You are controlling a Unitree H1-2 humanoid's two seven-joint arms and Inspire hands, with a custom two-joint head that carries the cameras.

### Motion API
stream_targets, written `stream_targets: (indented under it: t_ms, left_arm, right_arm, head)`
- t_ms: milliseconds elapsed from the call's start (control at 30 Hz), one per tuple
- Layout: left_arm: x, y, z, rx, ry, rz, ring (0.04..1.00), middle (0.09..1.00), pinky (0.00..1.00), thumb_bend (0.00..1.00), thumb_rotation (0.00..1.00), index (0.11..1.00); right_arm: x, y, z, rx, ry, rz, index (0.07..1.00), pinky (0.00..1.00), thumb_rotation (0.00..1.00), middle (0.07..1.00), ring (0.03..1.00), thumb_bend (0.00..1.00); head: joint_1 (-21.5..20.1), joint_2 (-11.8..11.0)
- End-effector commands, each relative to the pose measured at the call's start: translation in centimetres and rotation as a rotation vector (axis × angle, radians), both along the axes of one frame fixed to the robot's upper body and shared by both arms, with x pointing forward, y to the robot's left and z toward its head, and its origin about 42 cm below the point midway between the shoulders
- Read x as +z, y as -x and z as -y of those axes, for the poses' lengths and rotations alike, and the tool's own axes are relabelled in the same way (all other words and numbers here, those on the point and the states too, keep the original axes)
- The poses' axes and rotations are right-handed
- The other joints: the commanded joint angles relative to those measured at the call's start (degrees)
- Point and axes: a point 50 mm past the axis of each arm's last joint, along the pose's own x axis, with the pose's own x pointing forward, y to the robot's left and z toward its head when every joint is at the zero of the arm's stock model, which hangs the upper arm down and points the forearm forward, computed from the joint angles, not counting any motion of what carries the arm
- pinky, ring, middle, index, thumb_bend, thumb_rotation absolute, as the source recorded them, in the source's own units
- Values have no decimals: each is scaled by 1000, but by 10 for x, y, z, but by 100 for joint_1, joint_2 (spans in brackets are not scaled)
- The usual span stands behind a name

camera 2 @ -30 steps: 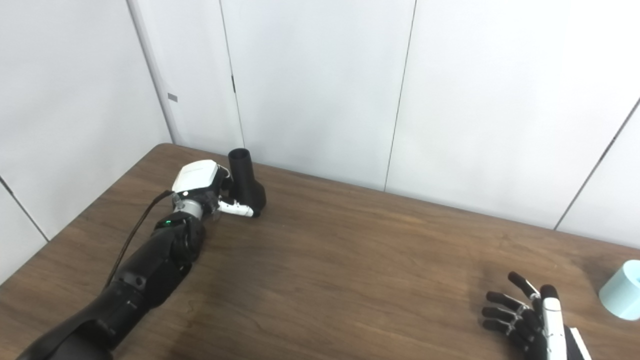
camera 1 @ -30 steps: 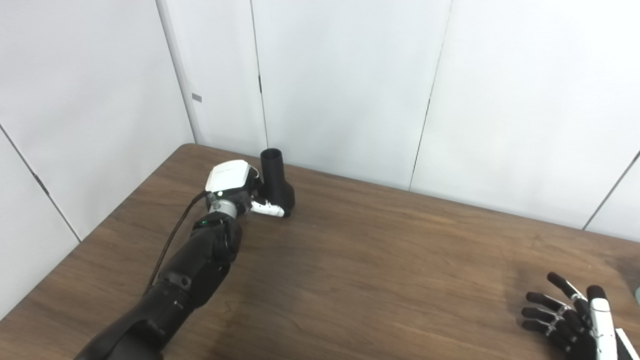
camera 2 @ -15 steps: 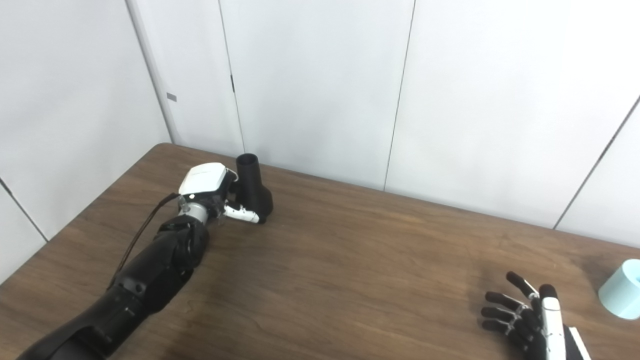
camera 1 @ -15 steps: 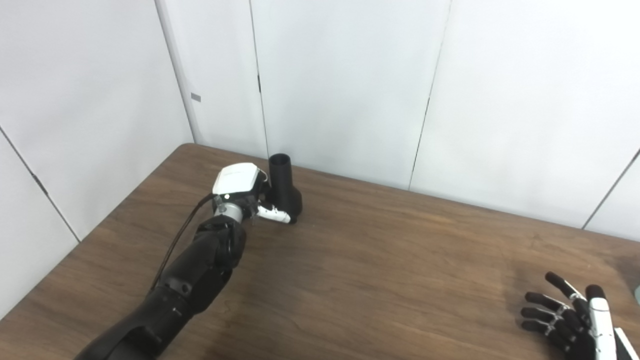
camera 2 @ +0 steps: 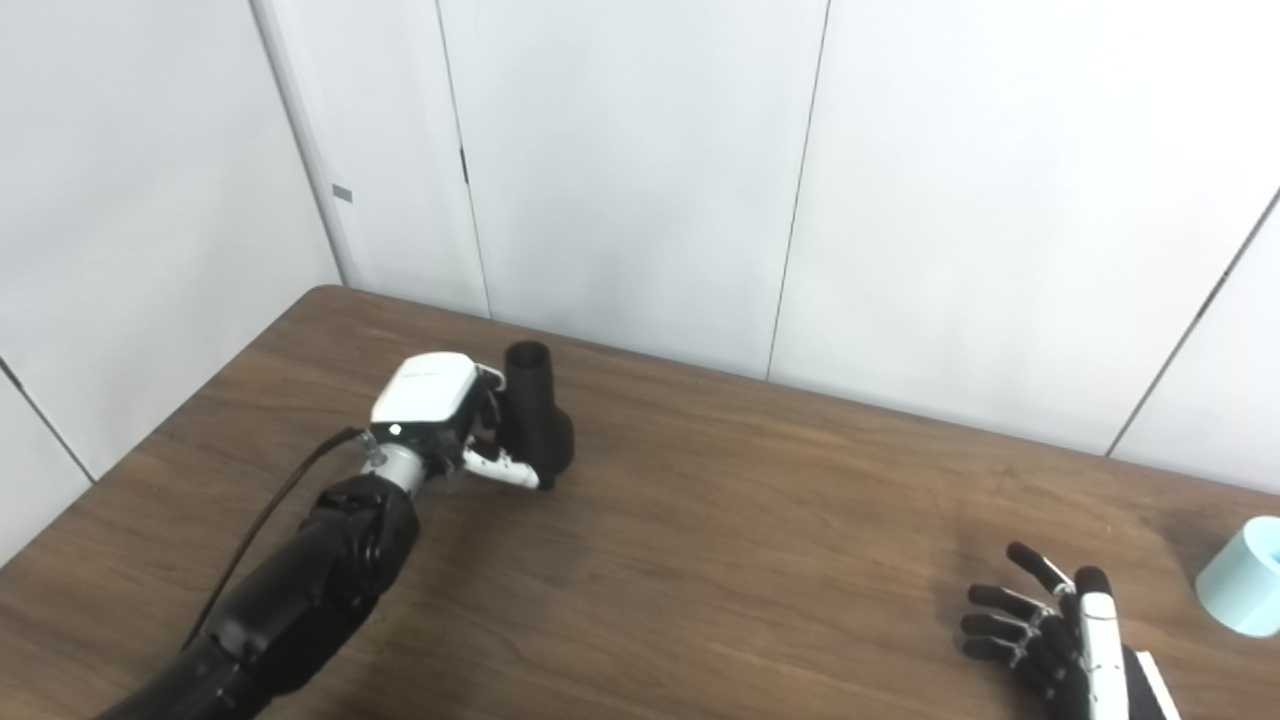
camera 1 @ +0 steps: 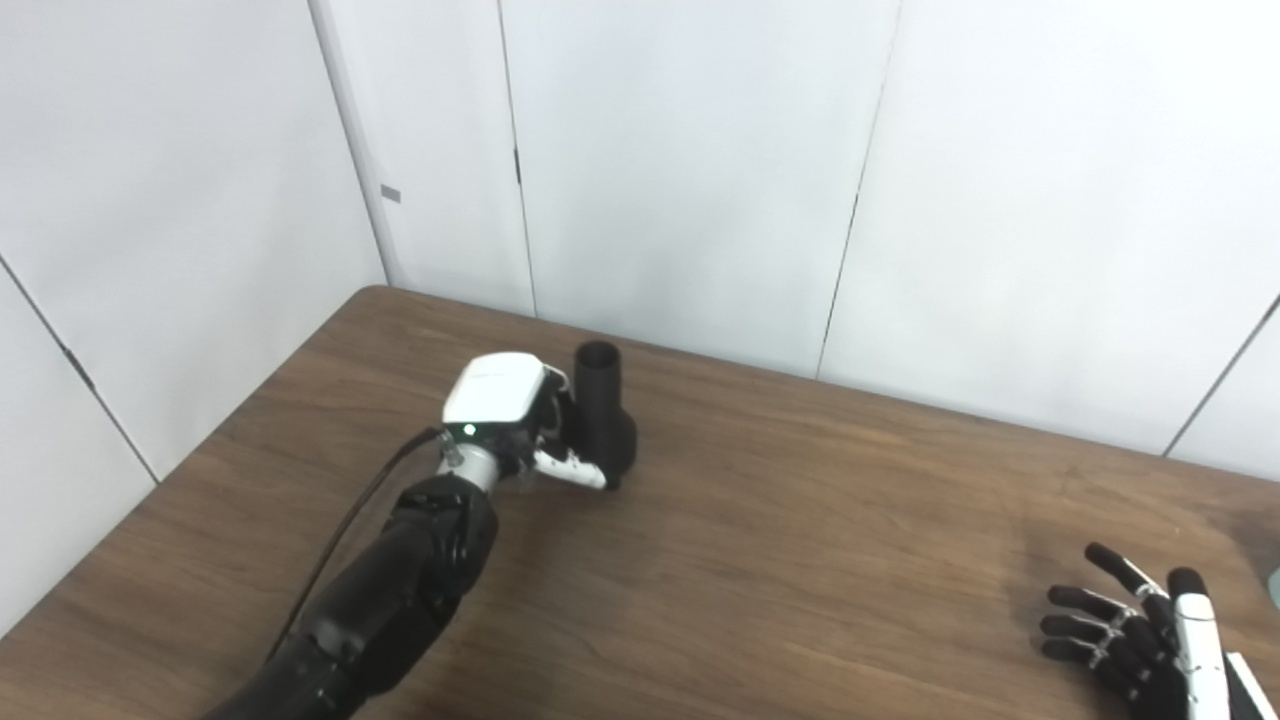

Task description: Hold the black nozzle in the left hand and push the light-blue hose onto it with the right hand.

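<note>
Here, nozzle [camera 1: 603,414]: standing upright in the far-left part of the table, narrow open mouth pointing up, wider base at the bottom; whether the base is touching the wood or hanging just above it is not showing clearly.
Left hand [camera 1: 520,425]: wrapping around the nozzle's lower body from the left side, white back facing up, a white-tipped thumb lying across the front of the base; it is gripping the nozzle.
Left arm [camera 2: 300,570]: coming in from the bottom-left corner and reaching diagonally toward the nozzle, a green light glowing at the wrist, a thin cable trailing along its left side.
Hose [camera 2: 1240,578]: sitting as a light-blue cylinder at the right edge of the table in the right eye view, cut off by the frame; only a sliver is showing in the left eye view.
Right hand [camera 2: 1050,635]: hovering low at the bottom-right, fingers spread apart and pointing up-left, holding nothing, lying near the hose but apart from it and well apart from the nozzle.
Table [camera 1: 780,560]: spreading dark brown wood grain under everything.
Wall [camera 1: 700,150]: standing as white panels with thin dark seams behind the table.
</note>
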Motion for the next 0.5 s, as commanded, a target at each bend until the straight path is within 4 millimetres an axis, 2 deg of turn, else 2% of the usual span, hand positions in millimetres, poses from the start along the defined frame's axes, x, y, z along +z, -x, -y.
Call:
stream_targets:
  t_ms: [0,167,267,333,467]
  left_arm:
    - [19,1,10,-65,-35,105,631,497,840,525,0,471]
    - [14,20,31,-155,-50,121,619,528,804,520,0,451]
    - [12,32,44,-200,-46,135,624,503,811,524,0,471]
    - [11,38,51,-222,-39,136,577,456,818,524,0,497]
    - [7,50,65,-278,-15,127,540,452,814,524,0,505]
  right_arm:
    - [3,-2,0,8,-4,16,810,498,1000,604,540,321]
    - [3,-3,-2,12,2,16,793,486,1000,607,537,332]
    - [3,-4,-3,17,11,24,790,491,1000,608,538,338]
    - [2,-4,-5,18,12,30,785,470,988,596,523,342]
    - [4,-5,-9,20,24,27,787,479,994,600,533,348]
  head:
    - [-39,24]
    - [-154,77]
    - [-242,117]
    - [-296,142]
    - [-444,220]
